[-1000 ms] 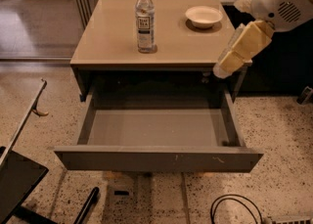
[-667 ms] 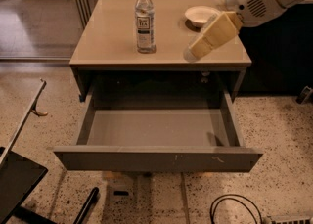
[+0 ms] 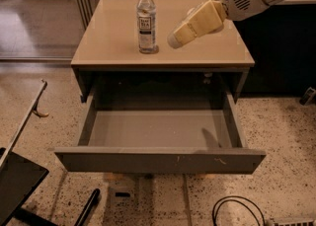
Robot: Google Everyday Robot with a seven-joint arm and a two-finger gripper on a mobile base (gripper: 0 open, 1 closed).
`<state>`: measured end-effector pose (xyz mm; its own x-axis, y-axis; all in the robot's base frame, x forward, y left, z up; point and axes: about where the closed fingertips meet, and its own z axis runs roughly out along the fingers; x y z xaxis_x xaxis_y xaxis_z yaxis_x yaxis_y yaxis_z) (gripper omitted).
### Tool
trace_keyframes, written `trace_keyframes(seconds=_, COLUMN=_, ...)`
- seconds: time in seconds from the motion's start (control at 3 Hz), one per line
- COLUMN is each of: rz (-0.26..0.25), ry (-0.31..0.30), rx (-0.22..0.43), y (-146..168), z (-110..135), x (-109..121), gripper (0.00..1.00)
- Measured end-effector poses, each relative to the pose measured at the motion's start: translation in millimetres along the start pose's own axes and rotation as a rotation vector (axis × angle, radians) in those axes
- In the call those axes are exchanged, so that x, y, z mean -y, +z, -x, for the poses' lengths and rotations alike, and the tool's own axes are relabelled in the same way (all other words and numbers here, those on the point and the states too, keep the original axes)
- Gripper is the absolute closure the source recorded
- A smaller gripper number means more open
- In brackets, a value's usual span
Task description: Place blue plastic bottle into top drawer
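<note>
The blue plastic bottle point(image 3: 146, 20) stands upright on the tan cabinet top point(image 3: 113, 42), left of centre, with its white cap on. The top drawer point(image 3: 158, 160) is pulled fully out below it, and its grey inside holds nothing. My gripper point(image 3: 177, 39) hangs over the cabinet top just right of the bottle, at about label height. It points down-left toward the bottle with a small gap between them, and it holds nothing. The cream arm reaches in from the upper right.
A dark cabinet point(image 3: 281, 47) stands to the right of the tan-topped one. A black cable point(image 3: 236, 209) lies on the speckled floor at the lower right. A black panel point(image 3: 15, 190) and a thin metal bar point(image 3: 27, 121) are at the lower left.
My gripper has moved left across the cabinet top, from the right edge to just beside the bottle. The arm now hides the white bowl. The bottle and drawer have not moved.
</note>
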<state>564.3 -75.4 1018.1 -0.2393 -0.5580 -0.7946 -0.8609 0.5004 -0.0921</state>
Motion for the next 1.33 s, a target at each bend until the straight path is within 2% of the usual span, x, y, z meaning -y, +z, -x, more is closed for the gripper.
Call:
trace_keyframes(seconds=0.33, rz=-0.054, ry=0.033, rx=0.021, y=3.8, z=-4.0, x=6.9, gripper=0.0)
trace_keyframes(seconds=0.67, rz=-0.127, ry=0.062, rx=0.069, y=29.5, z=-6.2, x=31.3, gripper=0.0)
trace_keyframes(seconds=1.0, rz=-0.15, ry=0.065, rx=0.133, y=65.5, z=7.4, x=57.5, gripper=0.0)
trace_keyframes(seconds=1.33, rz=-0.139, ry=0.058, rx=0.189, y=106.0, z=27.3, x=81.0, gripper=0.0)
